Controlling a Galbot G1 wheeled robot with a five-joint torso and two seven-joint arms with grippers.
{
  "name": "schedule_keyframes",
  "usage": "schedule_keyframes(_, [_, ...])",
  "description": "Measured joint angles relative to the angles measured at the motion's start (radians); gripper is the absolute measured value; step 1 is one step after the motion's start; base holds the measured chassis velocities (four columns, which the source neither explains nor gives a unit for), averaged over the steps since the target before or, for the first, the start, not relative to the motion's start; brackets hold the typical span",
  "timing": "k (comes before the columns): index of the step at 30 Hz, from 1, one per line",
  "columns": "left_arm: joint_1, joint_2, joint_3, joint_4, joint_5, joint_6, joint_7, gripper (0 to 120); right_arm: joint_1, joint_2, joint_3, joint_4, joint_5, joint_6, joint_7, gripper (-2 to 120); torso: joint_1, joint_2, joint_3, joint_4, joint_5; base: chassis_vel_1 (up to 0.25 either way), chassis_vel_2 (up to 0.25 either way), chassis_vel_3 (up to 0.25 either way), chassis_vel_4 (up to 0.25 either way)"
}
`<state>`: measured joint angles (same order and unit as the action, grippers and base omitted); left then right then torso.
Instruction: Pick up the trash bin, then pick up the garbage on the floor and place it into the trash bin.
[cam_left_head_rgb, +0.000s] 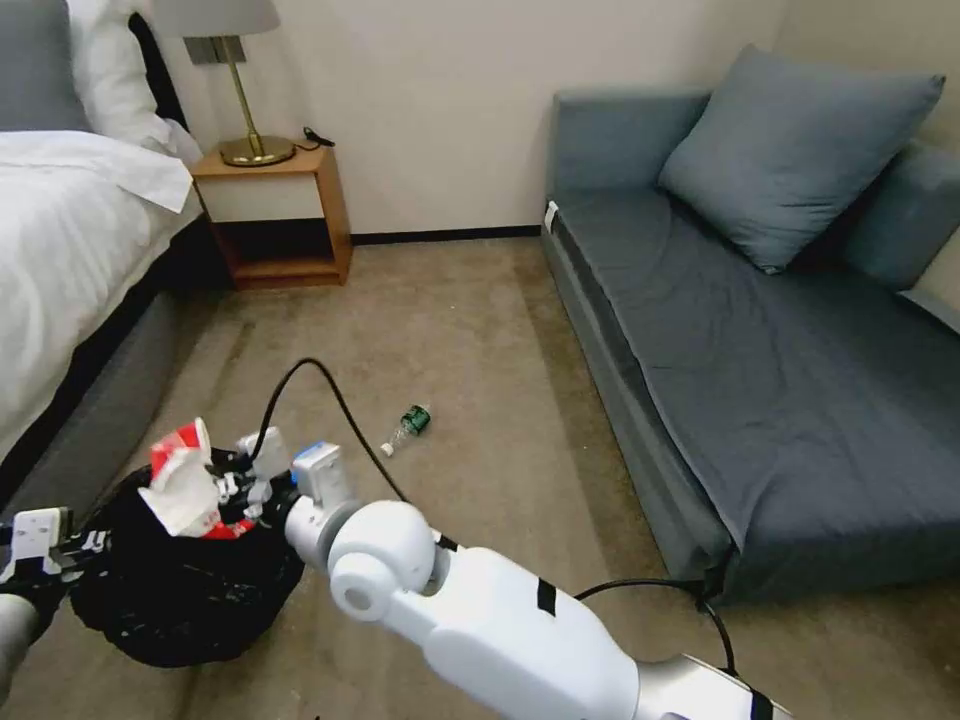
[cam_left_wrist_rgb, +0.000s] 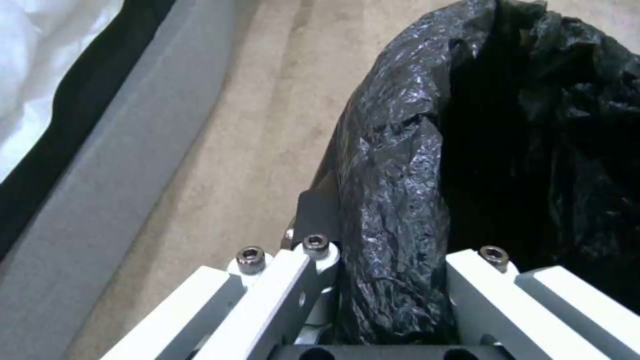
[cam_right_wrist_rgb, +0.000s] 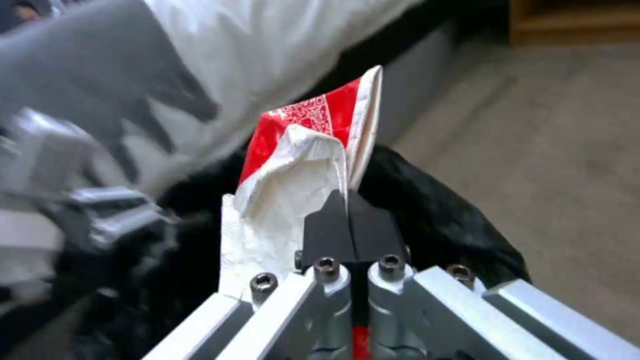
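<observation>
The trash bin (cam_left_head_rgb: 180, 600), wrapped in its crinkled black bag (cam_left_wrist_rgb: 400, 165), hangs low at my left side. My left gripper (cam_left_head_rgb: 45, 555) is shut on the bin's bagged rim; in the left wrist view the gripper (cam_left_wrist_rgb: 387, 235) has one dark finger (cam_left_wrist_rgb: 317, 212) outside the rim, and the other is hidden inside. My right gripper (cam_left_head_rgb: 240, 480) is shut on a crumpled red-white wrapper (cam_left_head_rgb: 185, 485), held just above the bin's mouth. Its pads (cam_right_wrist_rgb: 333, 232) pinch the wrapper (cam_right_wrist_rgb: 300, 165) over the black bag (cam_right_wrist_rgb: 440, 215). A small clear bottle (cam_left_head_rgb: 407, 425) with a green label lies on the carpet.
A bed (cam_left_head_rgb: 70, 250) runs along the left, close beside the bin. A wooden nightstand (cam_left_head_rgb: 275, 215) with a brass lamp (cam_left_head_rgb: 245, 120) stands at the back wall. A grey sofa (cam_left_head_rgb: 780, 330) takes up the right. My arm's black cable (cam_left_head_rgb: 330, 400) loops above the carpet.
</observation>
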<state>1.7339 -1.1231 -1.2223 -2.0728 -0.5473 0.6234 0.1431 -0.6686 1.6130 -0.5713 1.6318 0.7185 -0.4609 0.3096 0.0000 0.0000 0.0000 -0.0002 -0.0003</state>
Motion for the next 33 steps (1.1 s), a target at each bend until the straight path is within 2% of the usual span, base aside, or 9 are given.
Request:
schedule_keyframes(5, [0.000, 0.001, 0.005, -0.001, 0.000, 0.000, 0.001, 5, 0.002, -0.002, -0.013, -0.015, -0.002, -0.008, -0.002, 10, 0.000, 0.000, 0.000, 0.0002, 0.0000, 0.000, 0.000, 0.000, 0.000])
schedule_keyframes(8, [-0.005, 0.001, 0.012, -0.001, 0.000, 0.000, 0.001, 5, -0.005, -0.003, -0.030, -0.014, -0.003, -0.017, -0.005, 27, 0.000, 0.000, 0.000, 0.0001, 0.0001, 0.000, 0.000, 0.000, 0.000])
schedule_keyframes(13, [-0.007, 0.001, 0.013, 0.001, 0.000, 0.000, 0.001, 5, -0.008, -0.003, -0.040, -0.010, -0.007, -0.021, -0.006, 39, 0.000, 0.000, 0.000, 0.0002, 0.0002, 0.000, 0.000, 0.000, 0.000])
schedule_keyframes(15, [-0.007, 0.002, 0.012, 0.002, -0.001, 0.001, 0.001, 5, -0.008, -0.004, -0.040, -0.008, -0.009, -0.021, -0.006, 51, 0.000, 0.000, 0.000, 0.0002, 0.0002, 0.000, 0.000, 0.000, 0.000])
schedule_keyframes(17, [-0.007, 0.003, 0.011, 0.003, -0.002, 0.001, 0.001, 5, -0.008, -0.004, -0.040, -0.007, -0.009, -0.021, -0.006, 53, 0.000, 0.000, 0.000, 0.0002, 0.0002, 0.000, 0.000, 0.000, 0.000])
schedule_keyframes(19, [-0.008, 0.004, 0.009, 0.005, -0.002, 0.001, 0.001, 5, -0.008, -0.004, -0.038, 0.003, -0.010, -0.023, -0.006, 66, 0.000, 0.000, 0.000, 0.0002, 0.0004, 0.000, 0.000, 0.000, 0.000])
schedule_keyframes(25, [-0.016, 0.004, 0.009, 0.016, -0.003, 0.001, 0.001, 5, -0.035, -0.006, -0.003, 0.052, -0.043, -0.021, -0.011, 86, 0.000, 0.000, 0.000, 0.0004, 0.0004, 0.000, 0.000, 0.000, 0.000])
schedule_keyframes(27, [-0.020, 0.005, 0.009, 0.021, -0.003, 0.001, 0.001, 5, -0.056, -0.036, 0.032, 0.090, -0.076, -0.019, -0.039, 96, 0.000, 0.000, 0.000, 0.0005, 0.0006, 0.000, 0.000, 0.000, 0.000])
schedule_keyframes(33, [-0.021, 0.009, 0.007, 0.031, -0.004, 0.001, 0.001, 5, -0.099, -0.151, 0.102, 0.137, -0.124, -0.033, -0.106, 99, 0.000, 0.000, 0.000, 0.0002, 0.0007, 0.000, 0.000, 0.000, 0.000])
